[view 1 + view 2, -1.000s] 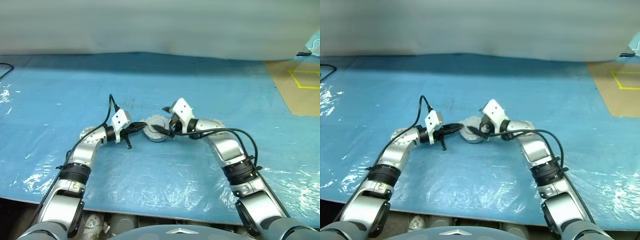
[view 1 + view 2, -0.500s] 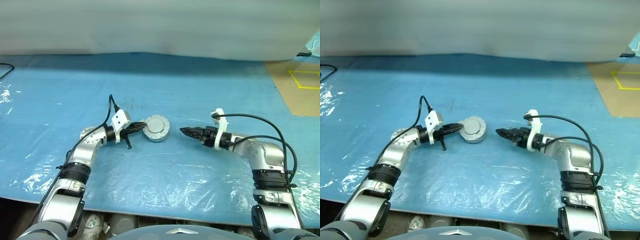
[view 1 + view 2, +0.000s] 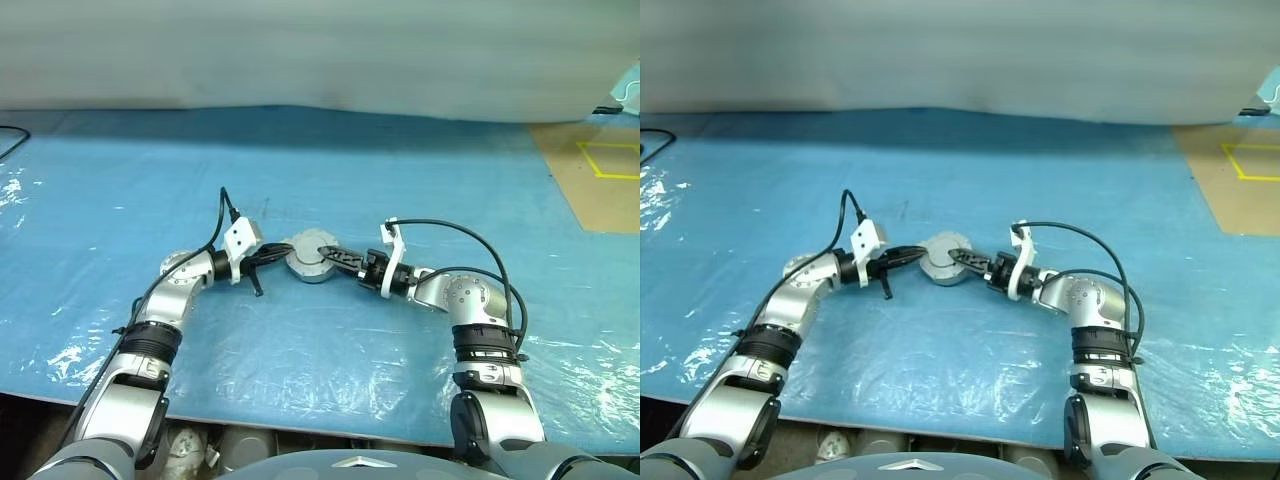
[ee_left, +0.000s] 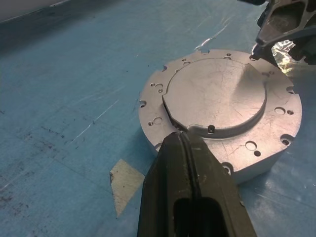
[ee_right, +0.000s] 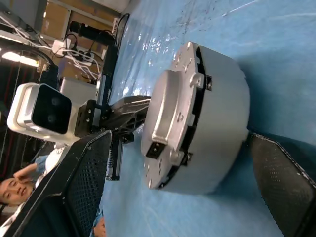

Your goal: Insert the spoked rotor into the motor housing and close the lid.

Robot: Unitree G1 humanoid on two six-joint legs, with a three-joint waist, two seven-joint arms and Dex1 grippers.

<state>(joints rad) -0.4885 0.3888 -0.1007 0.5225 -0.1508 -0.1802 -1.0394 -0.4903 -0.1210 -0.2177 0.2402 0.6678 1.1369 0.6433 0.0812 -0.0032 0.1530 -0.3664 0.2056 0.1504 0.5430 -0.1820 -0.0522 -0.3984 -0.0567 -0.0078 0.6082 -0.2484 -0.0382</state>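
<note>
The motor housing (image 3: 311, 258) sits near the middle of the blue sheet (image 3: 420, 180), well in from every edge, with the lid (image 4: 215, 96) already lying plain face up on top of it. The left gripper (image 3: 268, 256) is clenched on nothing, its tips just at the housing's rim, braced against the near wall. The right gripper (image 3: 962, 256) comes in level from the opposite side, spread wide, one finger (image 5: 79, 182) above the lid, the other low by the housing's base, and neither touching it that I can see. A visible seam runs between lid and cup (so it may not be fully seated). I'd close squarely across the lid's edge and press evenly, letting the left tips stop any sliding.
</note>
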